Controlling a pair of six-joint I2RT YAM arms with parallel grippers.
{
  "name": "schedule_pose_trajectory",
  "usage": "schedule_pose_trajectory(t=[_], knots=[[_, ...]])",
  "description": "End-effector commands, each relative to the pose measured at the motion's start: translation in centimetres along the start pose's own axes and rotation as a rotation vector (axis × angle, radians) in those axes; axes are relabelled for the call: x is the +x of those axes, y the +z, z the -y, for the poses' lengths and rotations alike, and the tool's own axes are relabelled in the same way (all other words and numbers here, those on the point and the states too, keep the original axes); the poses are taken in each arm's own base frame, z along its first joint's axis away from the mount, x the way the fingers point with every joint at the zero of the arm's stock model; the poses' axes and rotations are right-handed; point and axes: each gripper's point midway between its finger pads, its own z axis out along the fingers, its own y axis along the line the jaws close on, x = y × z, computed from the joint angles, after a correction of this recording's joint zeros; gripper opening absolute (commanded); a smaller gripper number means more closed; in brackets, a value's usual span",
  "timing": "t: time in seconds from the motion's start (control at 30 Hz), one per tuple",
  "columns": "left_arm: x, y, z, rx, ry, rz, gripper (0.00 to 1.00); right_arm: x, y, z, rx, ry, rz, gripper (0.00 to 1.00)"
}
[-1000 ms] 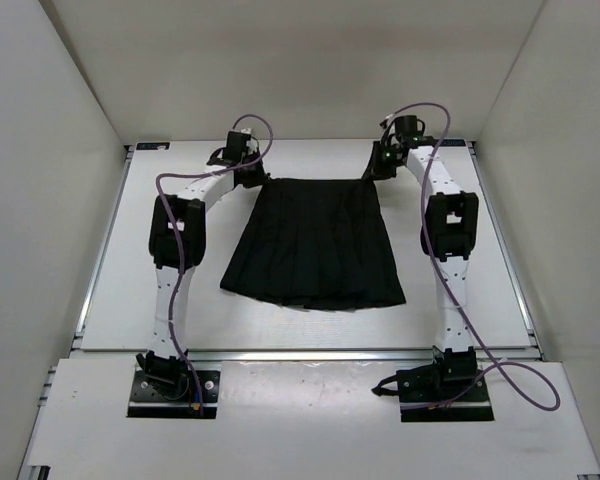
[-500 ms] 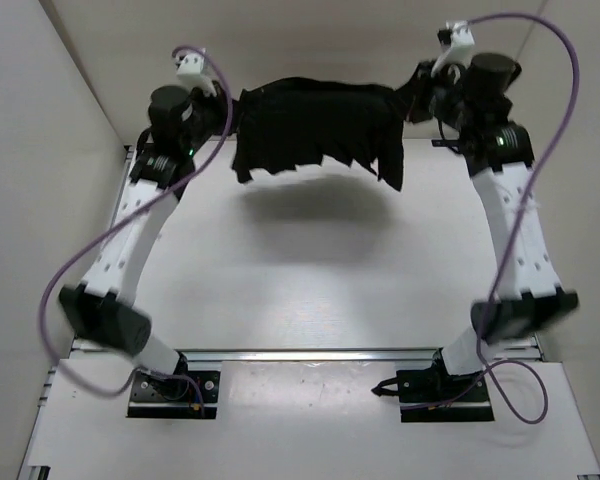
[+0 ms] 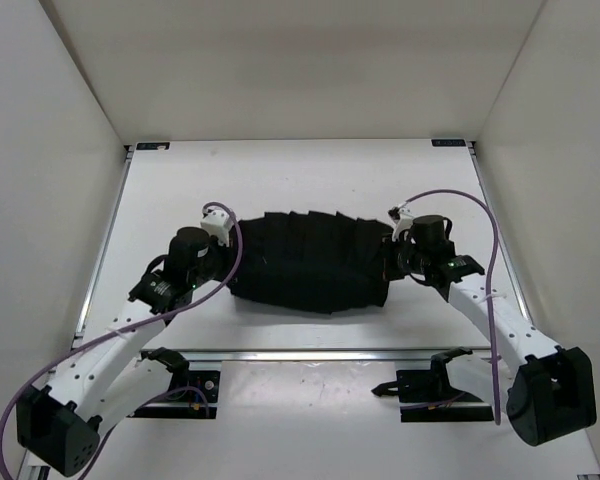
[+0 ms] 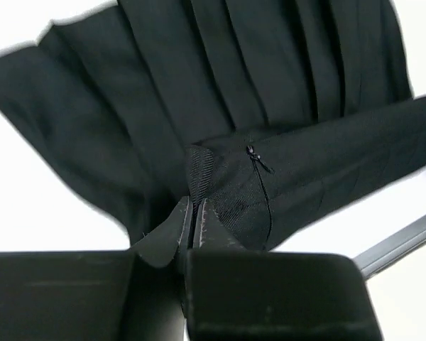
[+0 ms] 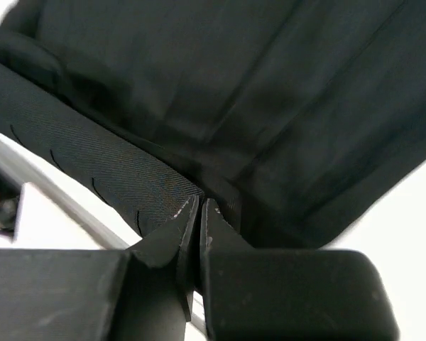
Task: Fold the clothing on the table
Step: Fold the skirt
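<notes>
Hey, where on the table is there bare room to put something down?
The widest bare patch is the far strip of the table, between the clothing and the back wall. Narrower strips flank the clothing on both sides. The near edge is crowded: the left arm and right arm cross it.

the white table (image 3: 280, 175) bears the black clothing (image 3: 310, 262) around its middle

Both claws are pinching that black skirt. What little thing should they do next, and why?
Probably keep both shut and lower it to the table. The left gripper and right gripper are each shut on a corner of the skirt, its waistband held up above the table. The skirt is still held up, so lowering it seems the natural step.
</notes>
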Motion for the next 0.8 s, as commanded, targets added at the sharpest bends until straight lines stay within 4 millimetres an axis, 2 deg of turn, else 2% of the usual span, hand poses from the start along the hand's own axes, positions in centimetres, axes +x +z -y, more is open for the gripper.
schedule_pose_trajectory(t=[0.0, 0.07, 0.1, 0.17, 0.27, 0.3, 0.43, 0.47, 0.5, 0.53, 0.57, 0.6, 0.63, 0.7, 0.77], knots=[[-1.8, -1.3, -2.1, -0.095, -0.085, 0.078, 0.0, -4.2, 0.1, -0.6, -0.058, 0.002, 0.154, 0.0], [-0.9, 0.2, -2.9, -0.116, -0.139, 0.022, 0.0, -3.7, 1.9, 1.0, -0.043, 0.033, 0.108, 0.0], [-0.8, 0.7, -3.2, -0.117, -0.16, 0.015, 0.0, -4.4, 2.0, 1.2, -0.043, 0.023, 0.111, 0.0], [1.1, 2.5, -4.2, -0.156, -0.205, -0.052, 0.0, -3.9, 3.9, 2.7, -0.031, 0.045, 0.039, 0.0], [1.1, 3.9, -5.6, -0.208, -0.254, -0.055, 0.0, -7.2, 5.3, 2.9, -0.069, 0.027, 0.034, 0.0], [0.8, 4.0, -6.7, -0.252, -0.265, -0.043, 0.0, -7.7, 5.7, 3.0, -0.079, 0.023, 0.033, 0.0], [-0.7, 4.7, -8.2, -0.294, -0.289, -0.012, 0.0, -11.7, 8.4, 3.5, -0.107, -0.02, 0.029, 0.0], [-1.9, 5.0, -8.5, -0.309, -0.288, 0.006, 0.0, -11.8, 9.3, 4.0, -0.108, -0.003, 0.007, 0.0], [-2.3, 5.4, -9.1, -0.335, -0.292, 0.001, 0.0, -13.8, 9.4, 3.6, -0.126, -0.034, 0.037, 0.01], [-3.1, 5.5, -9.4, -0.347, -0.292, 0.025, 0.0, -14.6, 10.3, 3.9, -0.13, -0.037, 0.031, 0.0], [-3.0, 6.3, -9.8, -0.355, -0.292, 0.015, 0.0, -15.2, 11.3, 4.4, -0.129, -0.041, 0.026, 0.0], [-3.7, 7.1, -10.1, -0.36, -0.299, 0.024, 0.0, -14.7, 12.5, 5.3, -0.126, -0.026, -0.002, 0.0], [-3.9, 7.4, -10.8, -0.37, -0.31, 0.031, 0.0, -16.2, 12.7, 5.7, -0.128, -0.038, 0.018, 0.0], [-3.7, 9.1, -12.0, -0.408, -0.324, 0.022, 0.0, -17.1, 14.2, 6.6, -0.126, -0.053, 0.007, 0.0], [-3.8, 10.5, -13.5, -0.457, -0.342, 0.029, 0.0, -19.1, 16.3, 8.6, -0.113, -0.072, 0.008, 0.0]])
